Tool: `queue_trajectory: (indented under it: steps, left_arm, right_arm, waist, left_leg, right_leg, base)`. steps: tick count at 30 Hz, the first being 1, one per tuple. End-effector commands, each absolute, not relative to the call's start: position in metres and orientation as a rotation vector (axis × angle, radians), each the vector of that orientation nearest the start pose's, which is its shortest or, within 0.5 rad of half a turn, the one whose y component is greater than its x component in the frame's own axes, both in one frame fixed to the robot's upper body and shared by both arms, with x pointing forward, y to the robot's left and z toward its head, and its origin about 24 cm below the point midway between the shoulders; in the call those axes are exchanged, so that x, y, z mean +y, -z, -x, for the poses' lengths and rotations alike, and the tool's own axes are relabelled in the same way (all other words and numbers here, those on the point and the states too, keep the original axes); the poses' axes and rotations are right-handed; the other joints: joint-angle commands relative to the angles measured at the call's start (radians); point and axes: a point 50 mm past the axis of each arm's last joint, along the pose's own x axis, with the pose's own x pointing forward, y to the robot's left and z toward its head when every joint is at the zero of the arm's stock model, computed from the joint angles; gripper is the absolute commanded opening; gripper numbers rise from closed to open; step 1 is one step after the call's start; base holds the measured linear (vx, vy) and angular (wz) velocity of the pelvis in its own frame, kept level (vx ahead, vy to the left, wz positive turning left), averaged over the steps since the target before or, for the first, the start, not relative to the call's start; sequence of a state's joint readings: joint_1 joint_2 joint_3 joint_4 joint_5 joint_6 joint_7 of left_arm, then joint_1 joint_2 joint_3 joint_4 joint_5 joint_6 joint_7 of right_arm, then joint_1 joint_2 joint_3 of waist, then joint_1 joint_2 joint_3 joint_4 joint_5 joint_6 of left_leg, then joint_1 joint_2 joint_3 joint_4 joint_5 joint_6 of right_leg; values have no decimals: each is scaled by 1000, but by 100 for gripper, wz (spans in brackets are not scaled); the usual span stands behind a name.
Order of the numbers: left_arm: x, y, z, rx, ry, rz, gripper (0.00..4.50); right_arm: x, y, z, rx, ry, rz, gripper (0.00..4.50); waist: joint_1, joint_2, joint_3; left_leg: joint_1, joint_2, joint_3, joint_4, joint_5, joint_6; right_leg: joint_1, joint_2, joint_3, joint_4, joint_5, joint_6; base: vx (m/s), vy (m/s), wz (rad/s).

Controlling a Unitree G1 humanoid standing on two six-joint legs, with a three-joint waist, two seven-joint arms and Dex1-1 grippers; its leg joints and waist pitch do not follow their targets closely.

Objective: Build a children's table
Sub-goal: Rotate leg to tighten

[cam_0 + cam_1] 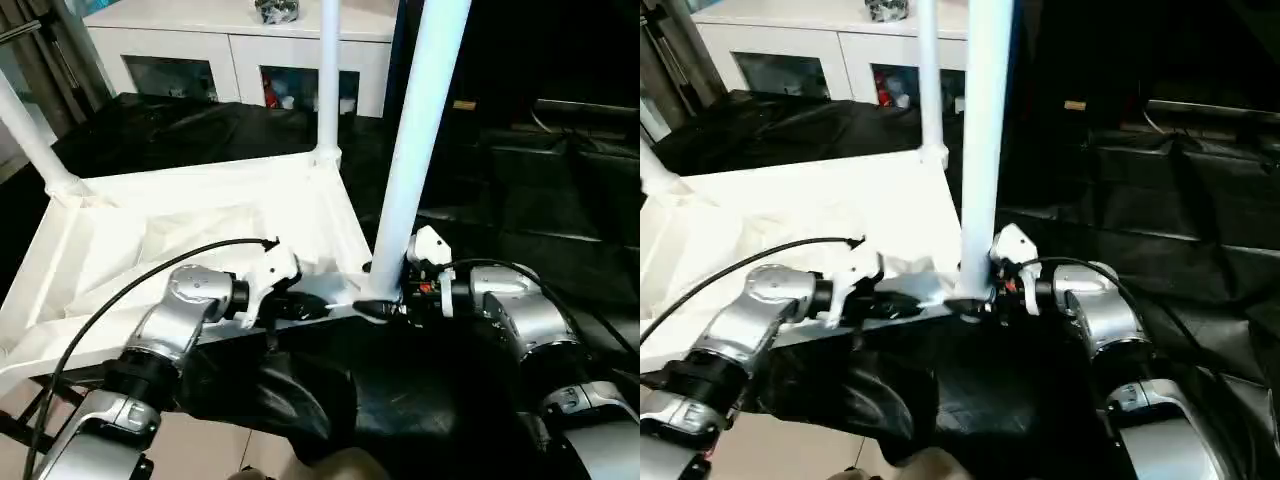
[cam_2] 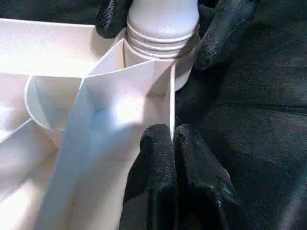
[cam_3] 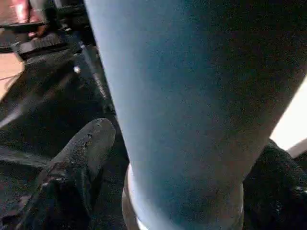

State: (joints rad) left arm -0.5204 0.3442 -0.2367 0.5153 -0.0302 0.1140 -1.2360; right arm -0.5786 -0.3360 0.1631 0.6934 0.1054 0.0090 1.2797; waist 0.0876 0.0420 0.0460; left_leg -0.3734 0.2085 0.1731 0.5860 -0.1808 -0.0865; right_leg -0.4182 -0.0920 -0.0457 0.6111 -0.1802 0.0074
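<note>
The white tabletop (image 1: 200,215) lies underside up on black cloth. Three white legs stand in its corner sockets: a near one (image 1: 415,130), a far one (image 1: 328,70) and one at the left (image 1: 30,130). My left gripper (image 1: 310,305) is shut on the tabletop's thin near rim beside the near corner socket; the left wrist view has the wall pinched between its fingers (image 2: 158,163). My right gripper (image 1: 385,305) stands open around the foot of the near leg (image 3: 192,96), with one finger (image 3: 84,153) apart from the tube and the other partly hidden behind it.
A white cabinet (image 1: 240,50) with glass doors stands behind the tabletop. Black cloth (image 1: 520,200) covers the work surface to the right. Pale floor tiles (image 1: 200,440) show below the near edge. A black cable (image 1: 130,285) arcs over my left forearm.
</note>
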Motion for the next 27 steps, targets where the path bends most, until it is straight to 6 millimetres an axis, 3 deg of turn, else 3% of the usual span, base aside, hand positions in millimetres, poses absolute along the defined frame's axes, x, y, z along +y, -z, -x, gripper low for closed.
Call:
queue_trajectory:
  steps: [1,5,13,20,22,24,27]
  left_arm:
    - [126,-61,-304,332,1423,-289,0]
    - [130,-62,-300,347,1461,-274,0]
    - [133,-60,-297,361,1488,-270,0]
    - [129,-57,-302,355,1415,-293,0]
    - [128,-53,-308,367,1327,-332,0]
    - [126,-51,-312,367,1274,-334,0]
    - [118,-51,-320,358,1168,-316,0]
  right_arm:
    - [-134,-47,-307,341,-1446,190,384]
    - [-133,-47,-303,352,-1481,174,353]
    - [-130,-46,-298,354,-1507,150,286]
    - [-123,-39,-298,327,-1411,61,267]
    - [-118,-36,-304,311,-1303,10,266]
    - [-114,-32,-308,314,-1230,10,265]
    - [-107,-22,-318,334,-1040,20,265]
  waist:
    - [0,-12,-64]
    - [-1,-12,-65]
    - [1,-9,-65]
    - [2,-5,-66]
    - [-3,-5,-60]
    - [-7,-4,-55]
    - [-16,-3,-52]
  left_leg:
    - [6,15,8,-65,-206,79]
    - [7,15,10,-62,-180,92]
    - [9,15,9,-64,-200,72]
    - [8,15,8,-64,-193,69]
    - [7,14,7,-69,-225,54]
    - [14,12,5,-75,-285,25]
    - [17,11,0,-80,-320,-5]
  right_leg:
    - [59,-34,24,-64,-139,-275]
    - [58,-32,24,-60,-95,-290]
    - [58,-33,25,-62,-123,-283]
    - [59,-33,25,-60,-98,-286]
    - [58,-34,24,-67,-152,-275]
    - [55,-36,26,-79,-274,-240]
    - [51,-38,27,-87,-354,-208]
  base:
    - [0,0,0]
    - [0,0,0]
    - [0,0,0]
    - [0,0,0]
    - [0,0,0]
    - [0,0,0]
    - [0,0,0]
